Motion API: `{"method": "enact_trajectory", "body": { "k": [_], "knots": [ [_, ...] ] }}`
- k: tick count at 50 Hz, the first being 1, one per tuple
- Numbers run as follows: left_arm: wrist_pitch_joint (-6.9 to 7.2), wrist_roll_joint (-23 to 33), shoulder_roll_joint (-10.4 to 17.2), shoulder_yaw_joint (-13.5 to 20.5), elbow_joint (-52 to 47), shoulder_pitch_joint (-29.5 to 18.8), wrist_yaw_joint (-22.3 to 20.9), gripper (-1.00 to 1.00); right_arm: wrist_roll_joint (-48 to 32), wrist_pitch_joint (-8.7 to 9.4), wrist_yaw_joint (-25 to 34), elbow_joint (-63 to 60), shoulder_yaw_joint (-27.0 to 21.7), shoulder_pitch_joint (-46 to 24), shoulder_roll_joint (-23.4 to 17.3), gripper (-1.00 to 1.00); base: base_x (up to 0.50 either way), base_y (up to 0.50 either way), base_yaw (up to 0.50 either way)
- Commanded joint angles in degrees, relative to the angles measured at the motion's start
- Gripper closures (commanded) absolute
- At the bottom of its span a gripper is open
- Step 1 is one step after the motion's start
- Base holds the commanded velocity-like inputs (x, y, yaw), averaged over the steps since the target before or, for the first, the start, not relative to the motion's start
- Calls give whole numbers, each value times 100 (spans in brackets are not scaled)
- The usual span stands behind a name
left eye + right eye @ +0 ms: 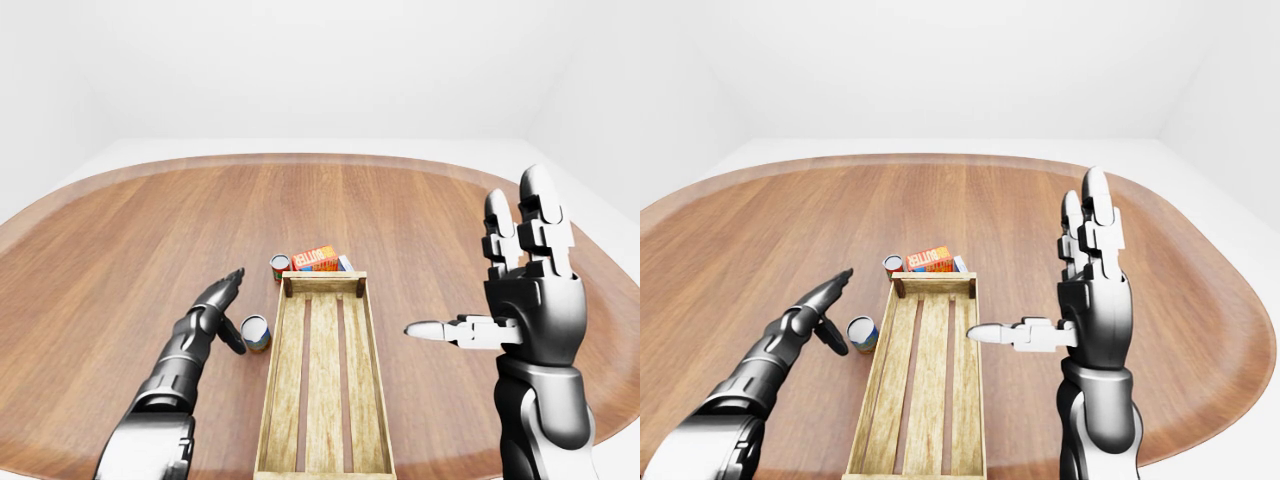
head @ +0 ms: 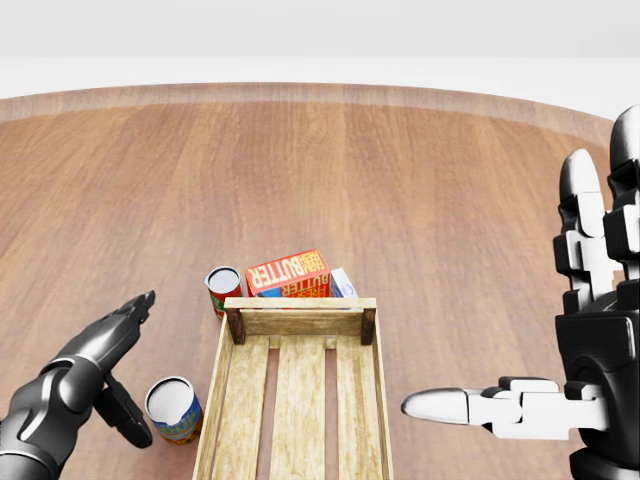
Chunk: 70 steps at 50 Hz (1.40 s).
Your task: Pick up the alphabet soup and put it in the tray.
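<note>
Fingers (image 2: 130, 310) of my left hand (image 2: 90, 365) are spread and holding nothing, stretched out flat with the thumb hanging down just left of the nearer can (image 2: 174, 409). Nearest me lies the wooden tray (image 2: 298, 400), a slatted crate running away up the head view with nothing in it; I place everything else by it. My right hand (image 2: 590, 370) stands upright well to the tray's right, fingers apart and pointing up, thumb stuck out toward the tray's right rim, gripping nothing.

That nearer can stands upright on the counter (image 2: 400, 190) just beside the tray's left rail, close to my left thumb, though I cannot tell whether they touch. Its label is blue and yellow. A second can (image 2: 223, 289), red-labelled, stands at the tray's far left corner, and beside it, past the far end wall, lie a butter box (image 2: 288, 273) and a pale carton (image 2: 343, 284).

Neither label reads clearly; I judge the nearer can to be the alphabet soup. It should be rigid, fairly heavy, smooth and prone to slip or topple. I would wrap its side at mid-height, thumb opposite fingers, and lift straight up over the rail.
</note>
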Motion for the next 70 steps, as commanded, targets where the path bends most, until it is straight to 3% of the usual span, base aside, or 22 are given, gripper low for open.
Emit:
{"method": "enact_trajectory", "body": {
  "k": [1,39,70],
  "knots": [
    [0,21,-41,-89,494,-282,61,-100,5,0,4,3,23,2,-2,-98,0,0,0],
    [0,425,-268,-297,1215,-743,252,-100,85,0,23,-8,-56,20,2,-98,0,0,0],
    [0,500,-512,-335,1497,-714,177,-100,125,0,21,-37,-133,16,11,-98,0,0,0]
  ]
}}
